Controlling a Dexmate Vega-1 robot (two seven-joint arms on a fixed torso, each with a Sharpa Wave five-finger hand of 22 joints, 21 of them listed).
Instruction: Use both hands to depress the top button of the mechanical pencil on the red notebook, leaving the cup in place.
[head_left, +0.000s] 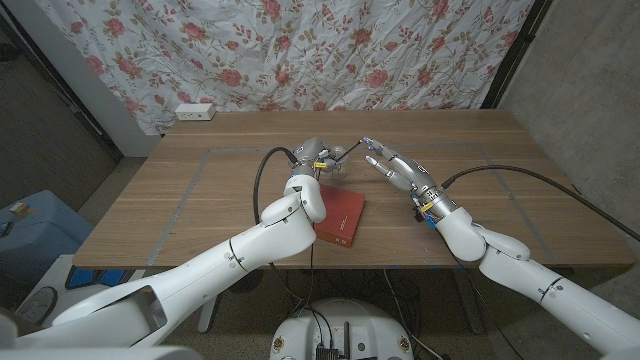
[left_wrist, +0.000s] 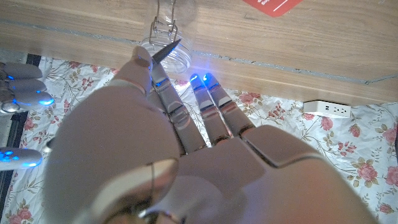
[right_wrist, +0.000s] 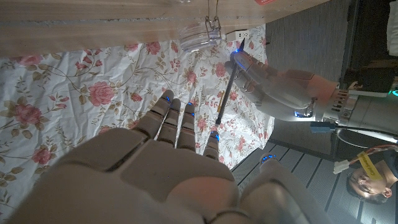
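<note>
Head view: we are seeing left robot hand (head_left: 312, 154) pinching mechanical pencil (head_left: 346, 152) aloft beyond red notebook (head_left: 337, 215), near desk (head_left: 200, 190) centre. Right robot hand (head_left: 398, 171) is reaching with fingers apart toward its end, likely for button. Cup (left_wrist: 164, 48) is standing behind.

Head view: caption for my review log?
Left hand holds the mechanical pencil above the table, right hand at its end, red notebook below.

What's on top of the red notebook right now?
Nothing visible on the red notebook's exposed cover. The left arm hides its near-left part. The mechanical pencil is off it, held in the left hand above the table.
</note>
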